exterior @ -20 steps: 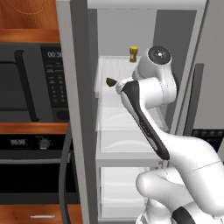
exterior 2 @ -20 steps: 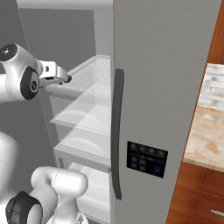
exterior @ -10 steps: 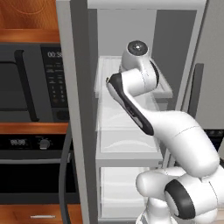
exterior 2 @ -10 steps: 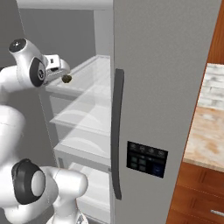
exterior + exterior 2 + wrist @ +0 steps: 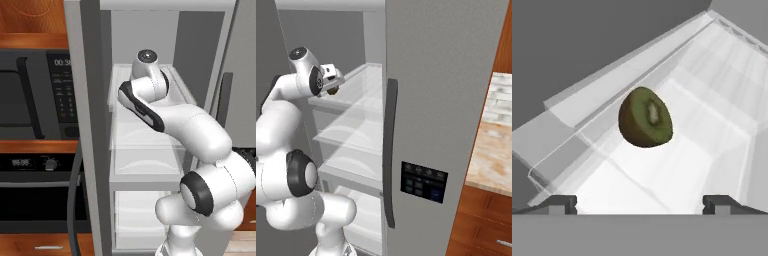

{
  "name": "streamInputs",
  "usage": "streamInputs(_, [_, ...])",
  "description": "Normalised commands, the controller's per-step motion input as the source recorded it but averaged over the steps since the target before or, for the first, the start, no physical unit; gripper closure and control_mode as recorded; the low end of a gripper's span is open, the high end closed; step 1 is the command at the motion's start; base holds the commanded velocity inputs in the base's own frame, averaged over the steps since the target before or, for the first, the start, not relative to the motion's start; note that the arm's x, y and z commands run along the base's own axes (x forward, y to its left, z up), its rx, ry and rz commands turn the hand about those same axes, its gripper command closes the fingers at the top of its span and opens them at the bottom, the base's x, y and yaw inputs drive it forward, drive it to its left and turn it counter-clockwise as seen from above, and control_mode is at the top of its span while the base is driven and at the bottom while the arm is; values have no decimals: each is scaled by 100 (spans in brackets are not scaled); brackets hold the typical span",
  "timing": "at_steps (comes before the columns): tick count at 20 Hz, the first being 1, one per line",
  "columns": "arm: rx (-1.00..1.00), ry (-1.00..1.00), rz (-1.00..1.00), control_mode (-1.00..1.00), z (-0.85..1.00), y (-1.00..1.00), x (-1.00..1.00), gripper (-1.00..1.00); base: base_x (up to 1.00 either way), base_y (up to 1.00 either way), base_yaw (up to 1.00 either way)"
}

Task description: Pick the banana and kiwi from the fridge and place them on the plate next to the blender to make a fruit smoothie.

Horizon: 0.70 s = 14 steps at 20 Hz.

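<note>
The hand view is showing the kiwi (image 5: 645, 118), a cut half with its pale green core facing out, lying on a translucent white shelf (image 5: 712, 145) at about 12 o'clock from the wide-open pincer (image 5: 640, 202), whose fingertips (image 5: 562, 203) are standing apart from it. The right base view is showing the fridge (image 5: 446, 100) door with its dark control panel (image 5: 423, 181). The left base view is showing a microwave (image 5: 35, 95) clock reading "00:3" and an oven (image 5: 35, 200) display reading "88:88".
</note>
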Motion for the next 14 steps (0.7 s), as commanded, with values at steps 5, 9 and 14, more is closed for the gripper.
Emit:
streamInputs(5, [-7,10,2,-100,-17,37,72,-100,0,0,0])
streamInputs(9, [0,2,4,-100,-14,10,69,-100,0,0,0])
streamInputs(14, [0,2,2,-100,-26,0,42,-100,0,0,0])
